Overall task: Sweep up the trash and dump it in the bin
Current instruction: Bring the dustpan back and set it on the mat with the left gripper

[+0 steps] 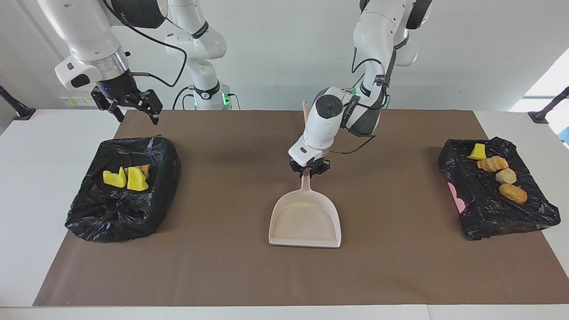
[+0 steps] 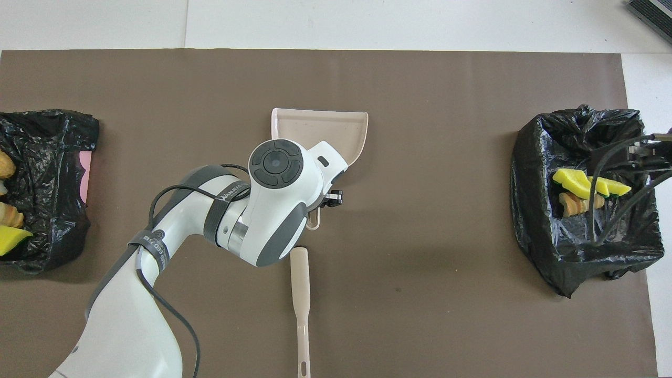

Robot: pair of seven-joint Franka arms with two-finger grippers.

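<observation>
We see the left gripper (image 1: 309, 171) low over the middle of the brown mat (image 1: 231, 266), its jaws clamped on the handle of the dustpan (image 1: 305, 222). The pan lies flat on the mat with its open edge pointing away from the robots. The brush (image 2: 301, 294) lies on the mat, nearer to the robots than the pan (only its beige handle shows). The right gripper (image 1: 133, 106) waits up high over the bag (image 1: 111, 218) at its own end of the worktop, jaws wide apart. Three bits of trash (image 1: 126, 178) sit in that bag. Four more bits (image 1: 498, 175) sit on the other bag (image 1: 511, 218), at the left arm's end.
</observation>
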